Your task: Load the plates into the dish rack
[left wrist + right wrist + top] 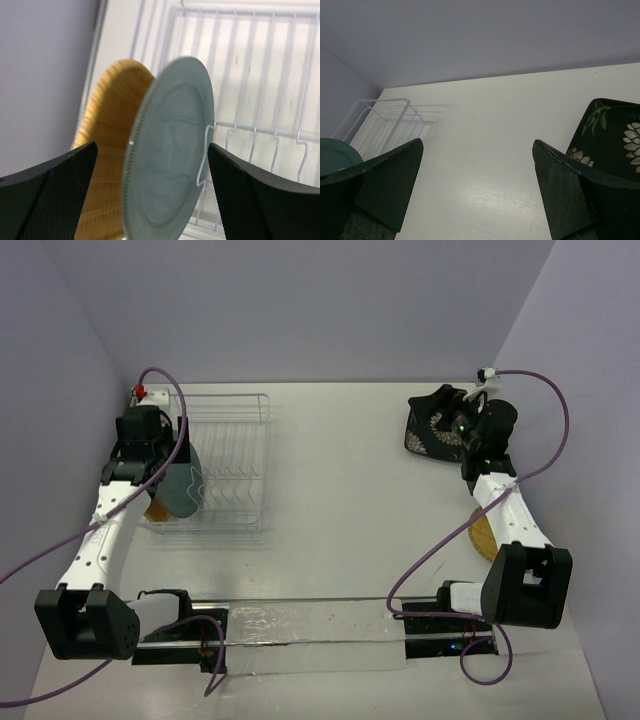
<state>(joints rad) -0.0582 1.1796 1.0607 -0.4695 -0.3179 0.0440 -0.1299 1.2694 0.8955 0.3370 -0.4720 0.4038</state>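
From above, the left arm (110, 510) and the teal-grey plate (187, 480) cover all but a sliver of the woven tan plate (157, 510), while the right arm (507, 505) hides half of the small yellow-tan plate (482, 537) and part of the black floral plate (428, 430). The right wrist view cuts that plate off at its edge.

Four plates are in view: one round teal-grey plate (185, 480), one tan ribbed plate (107, 150), one black square plate with a floral pattern (432, 432) and one yellow-tan woven plate (484, 536). There is one white wire dish rack (235, 455). Two robot arms show, left arm (105, 525) and right arm (510, 515), each trailing one purple cable.
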